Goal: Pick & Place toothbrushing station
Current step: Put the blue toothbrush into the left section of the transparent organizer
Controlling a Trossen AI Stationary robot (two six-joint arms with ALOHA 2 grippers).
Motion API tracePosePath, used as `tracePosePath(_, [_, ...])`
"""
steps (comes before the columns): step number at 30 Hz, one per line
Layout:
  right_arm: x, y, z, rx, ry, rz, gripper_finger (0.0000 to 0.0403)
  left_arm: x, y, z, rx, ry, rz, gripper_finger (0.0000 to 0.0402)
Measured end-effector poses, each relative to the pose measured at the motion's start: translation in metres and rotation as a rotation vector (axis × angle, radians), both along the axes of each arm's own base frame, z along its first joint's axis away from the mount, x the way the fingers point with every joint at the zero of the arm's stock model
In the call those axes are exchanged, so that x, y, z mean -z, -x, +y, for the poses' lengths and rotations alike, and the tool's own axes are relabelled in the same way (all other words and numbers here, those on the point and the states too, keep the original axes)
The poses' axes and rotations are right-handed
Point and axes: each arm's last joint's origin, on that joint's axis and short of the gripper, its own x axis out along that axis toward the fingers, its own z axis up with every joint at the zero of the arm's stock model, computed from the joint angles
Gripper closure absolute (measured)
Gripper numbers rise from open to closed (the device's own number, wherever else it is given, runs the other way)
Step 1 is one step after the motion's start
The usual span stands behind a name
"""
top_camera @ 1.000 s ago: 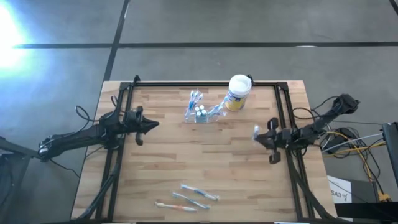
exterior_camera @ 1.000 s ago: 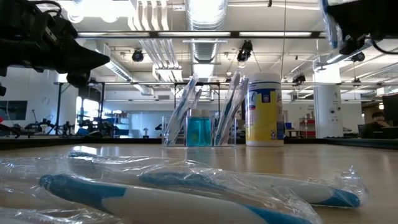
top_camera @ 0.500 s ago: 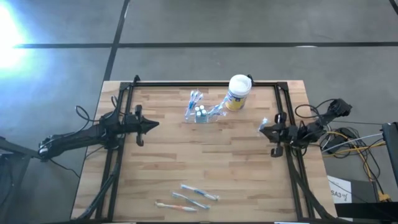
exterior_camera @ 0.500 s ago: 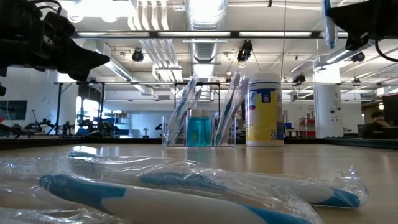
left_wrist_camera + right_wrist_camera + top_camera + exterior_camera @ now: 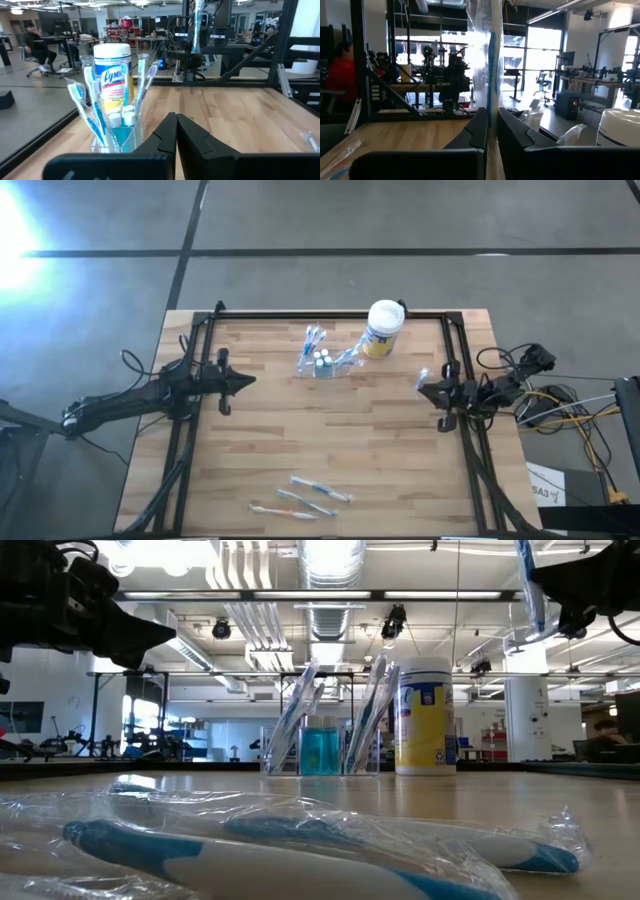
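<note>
Two arms show from above: my left gripper (image 5: pixel 248 380), fingers together on nothing, sits well apart from the toothbrushing station (image 5: pixel 322 363), which stands across the table beside the white canister (image 5: pixel 383 328), while my right gripper (image 5: pixel 424 383) hangs at the table's right rail, pulled back from its place a second ago. My right wrist view shows what it clamps, a wrapped toothbrush (image 5: pixel 491 60) standing upright between the fingers, and my left wrist view puts the station just ahead of the closed fingers.

Wooden slat table (image 5: pixel 330 430) with black frame, clear toothbrushing station (image 5: pixel 322 363) holding brushes near the far edge, white canister (image 5: pixel 383 327) just beside it, wrapped toothbrushes (image 5: pixel 305 497) lying loose near the front edge
</note>
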Motion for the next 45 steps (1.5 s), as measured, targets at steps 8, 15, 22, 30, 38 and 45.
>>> tracePosePath(8, [0.0, -0.001, 0.0, -0.001, -0.005, 0.0, 0.0385, -0.019, 0.0, 0.002, -0.071, 0.038, -0.047, 0.039])
tracePosePath(15, [-0.004, -0.002, 0.0, 0.015, -0.003, -0.033, 0.0385, -0.052, -0.007, 0.005, -0.105, -0.032, -0.11, 0.039])
tracePosePath(22, [-0.007, -0.008, 0.0, 0.048, -0.01, -0.039, 0.0385, -0.089, -0.042, 0.015, -0.11, -0.125, -0.123, 0.039])
tracePosePath(30, [-0.011, -0.015, 0.002, 0.06, 0.025, -0.061, 0.0385, -0.12, -0.119, 0.036, -0.068, -0.193, -0.034, 0.036])
tracePosePath(38, [-0.014, -0.023, 0.008, 0.013, 0.05, -0.048, 0.0385, -0.137, -0.197, 0.045, 0.129, -0.186, -0.021, 0.0241])
tracePosePath(45, [-0.022, -0.035, 0.014, 0.05, 0.06, 0.012, 0.0385, -0.138, -0.245, 0.046, 0.168, -0.163, -0.022, 0.0173])
